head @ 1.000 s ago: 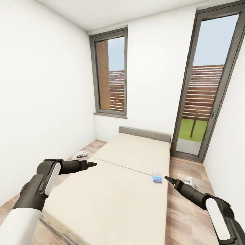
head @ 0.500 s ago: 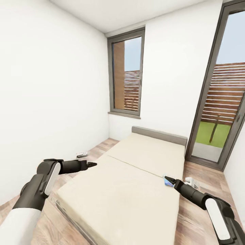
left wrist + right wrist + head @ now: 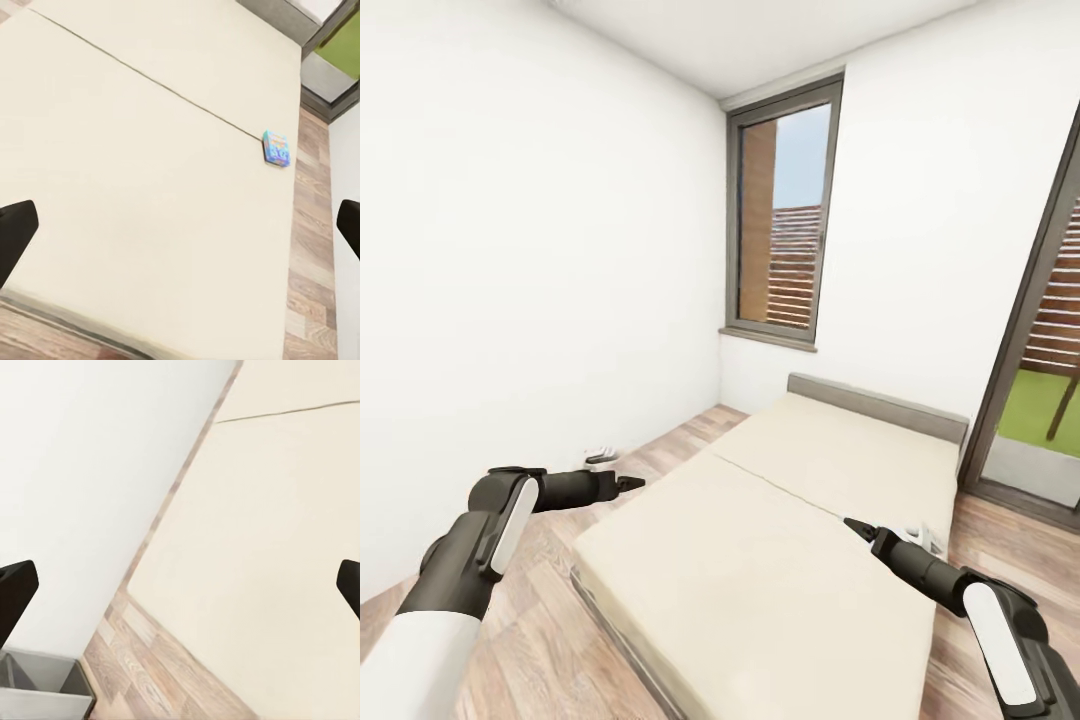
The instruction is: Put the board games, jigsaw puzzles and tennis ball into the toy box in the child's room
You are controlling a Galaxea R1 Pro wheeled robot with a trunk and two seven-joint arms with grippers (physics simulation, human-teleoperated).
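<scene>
Bed [image 3: 150, 187] bears one light-blue board game [image 3: 276, 147].

White walls [image 3: 540, 250], wood-plank floor [image 3: 550, 640]. Tall grey-framed window [image 3: 780, 215] set in far wall, daylight outside. Glazed door [image 3: 1040, 380] at right, grass seen beyond.

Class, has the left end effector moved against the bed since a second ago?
Yes. The left end effector swung leftward, off the bed's edge, over floor.
</scene>
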